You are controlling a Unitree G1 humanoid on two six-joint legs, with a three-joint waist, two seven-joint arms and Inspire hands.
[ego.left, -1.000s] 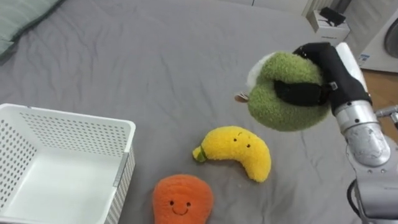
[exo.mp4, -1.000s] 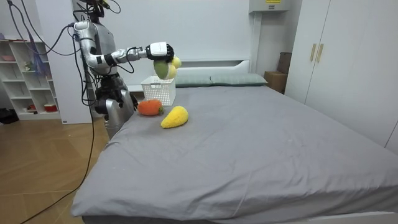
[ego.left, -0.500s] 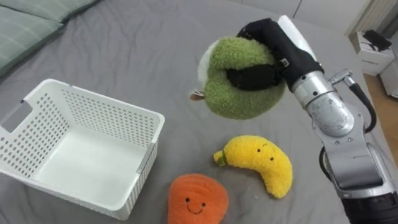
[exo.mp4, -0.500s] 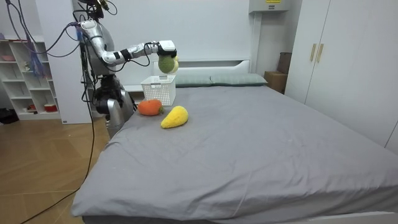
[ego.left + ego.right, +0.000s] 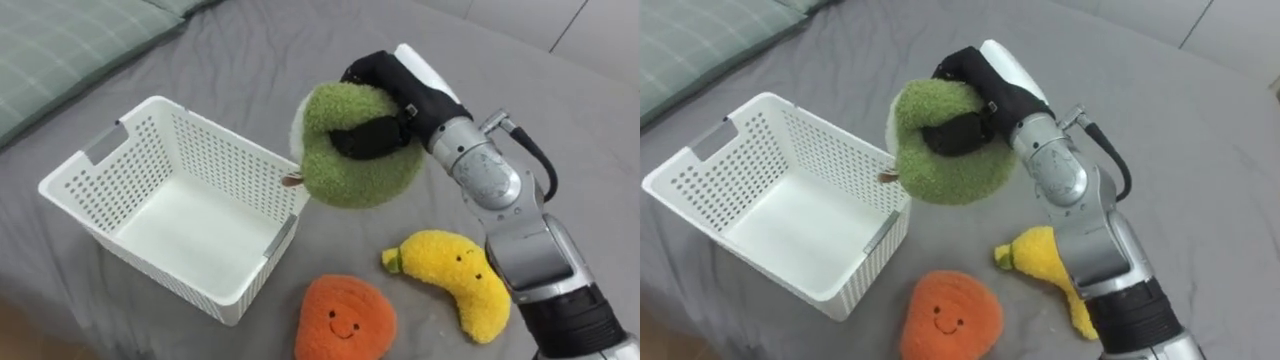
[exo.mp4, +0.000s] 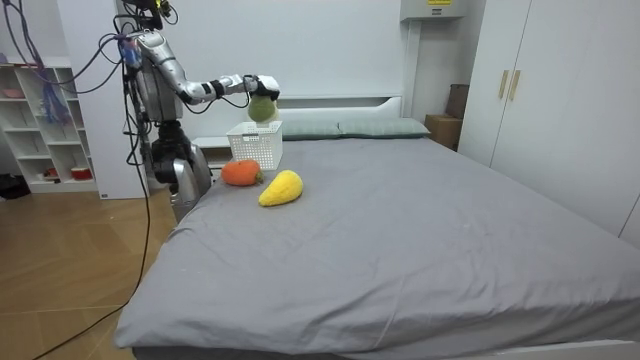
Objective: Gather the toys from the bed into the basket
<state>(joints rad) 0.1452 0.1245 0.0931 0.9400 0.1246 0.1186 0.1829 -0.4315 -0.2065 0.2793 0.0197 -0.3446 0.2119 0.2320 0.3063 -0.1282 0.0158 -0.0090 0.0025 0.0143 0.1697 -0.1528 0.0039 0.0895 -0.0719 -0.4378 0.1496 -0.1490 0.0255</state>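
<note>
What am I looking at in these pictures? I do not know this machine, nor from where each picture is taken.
It is a humanoid robot standing beside a grey bed. Two pictures come from cameras in its head, looking down; the third from a camera across the room. Its right robot hand, the black part, is curled round a green plush toy, held up at the edge of the white basket. A yellow banana toy and an orange toy lie on the bed.

My right hand [image 5: 400, 95] curled round the green plush toy [image 5: 355, 175], which hid my palm and the white basket's [image 5: 200, 155] corner just left of it. Below the hand, my forearm covered half the banana plush [image 5: 1030, 255], and the picture's edge cropped the orange plush [image 5: 345, 320].
</note>
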